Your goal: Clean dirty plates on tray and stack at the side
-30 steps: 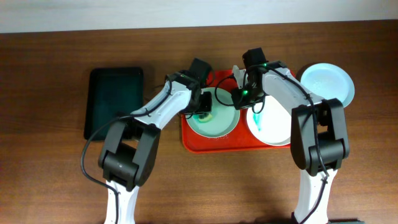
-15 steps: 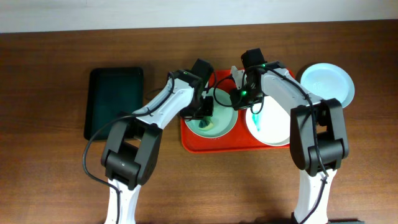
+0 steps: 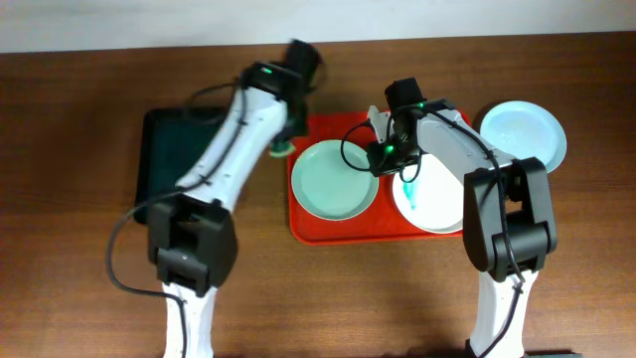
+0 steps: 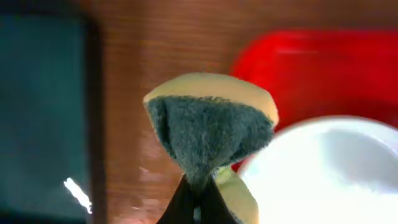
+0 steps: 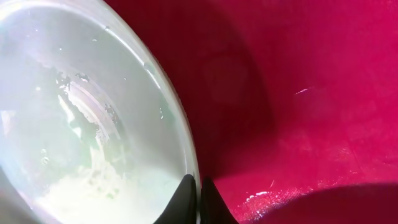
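Note:
A mint green plate (image 3: 336, 181) lies on the left half of the red tray (image 3: 378, 227). My right gripper (image 3: 379, 156) is shut on its right rim; in the right wrist view the fingers (image 5: 199, 190) pinch the wet rim (image 5: 180, 134). A white plate with a teal smear (image 3: 435, 199) lies on the tray's right half. A pale blue-white plate (image 3: 524, 131) sits on the table to the right. My left gripper (image 3: 283, 145) is shut on a yellow sponge with a dark scrub face (image 4: 210, 121), held above the table left of the tray.
A black rectangular tray (image 3: 179, 159) lies on the table at the left, also in the left wrist view (image 4: 37, 112). Bare wooden table (image 3: 328, 288) runs in front of the tray. The right arm's cable crosses the tray's middle.
My left gripper has lifted the sponge off the mint green plate and carried it up and to the left, off the red tray. The right gripper has stayed on the plate's rim.

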`<act>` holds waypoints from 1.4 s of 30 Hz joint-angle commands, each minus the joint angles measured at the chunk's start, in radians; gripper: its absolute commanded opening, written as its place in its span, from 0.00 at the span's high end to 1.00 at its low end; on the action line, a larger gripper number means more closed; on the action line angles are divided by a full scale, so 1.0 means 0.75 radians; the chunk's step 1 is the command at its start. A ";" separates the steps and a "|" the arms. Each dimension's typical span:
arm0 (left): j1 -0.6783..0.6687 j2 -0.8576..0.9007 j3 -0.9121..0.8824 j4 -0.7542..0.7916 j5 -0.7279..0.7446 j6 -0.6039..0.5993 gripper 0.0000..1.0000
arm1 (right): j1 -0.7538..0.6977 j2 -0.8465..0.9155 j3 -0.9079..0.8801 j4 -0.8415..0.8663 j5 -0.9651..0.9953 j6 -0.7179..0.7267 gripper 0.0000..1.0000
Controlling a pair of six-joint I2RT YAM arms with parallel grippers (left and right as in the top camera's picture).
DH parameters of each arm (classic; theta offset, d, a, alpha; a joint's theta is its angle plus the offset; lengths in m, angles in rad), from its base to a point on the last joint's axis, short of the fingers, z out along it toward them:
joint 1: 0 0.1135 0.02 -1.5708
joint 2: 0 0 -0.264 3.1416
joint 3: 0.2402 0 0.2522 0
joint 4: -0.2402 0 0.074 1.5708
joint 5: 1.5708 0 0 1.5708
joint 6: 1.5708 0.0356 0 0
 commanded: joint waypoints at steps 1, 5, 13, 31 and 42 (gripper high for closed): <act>0.281 -0.001 0.017 -0.083 0.038 -0.021 1.00 | -0.003 0.013 -0.025 0.005 0.067 -0.009 0.96; 0.515 0.001 -0.053 -0.072 0.141 -0.020 1.00 | -0.003 0.013 -0.025 0.026 0.067 -0.009 0.96; 0.635 0.001 -0.427 0.223 0.280 0.044 0.96 | -0.002 -0.033 0.010 0.033 0.067 -0.009 0.96; 0.665 0.000 -0.427 0.223 0.281 0.044 0.01 | 0.520 -0.605 0.153 -0.020 2.163 -0.295 0.96; 0.665 0.000 -0.427 0.223 0.280 0.044 0.01 | 0.327 -0.580 0.085 0.039 0.803 -0.204 0.96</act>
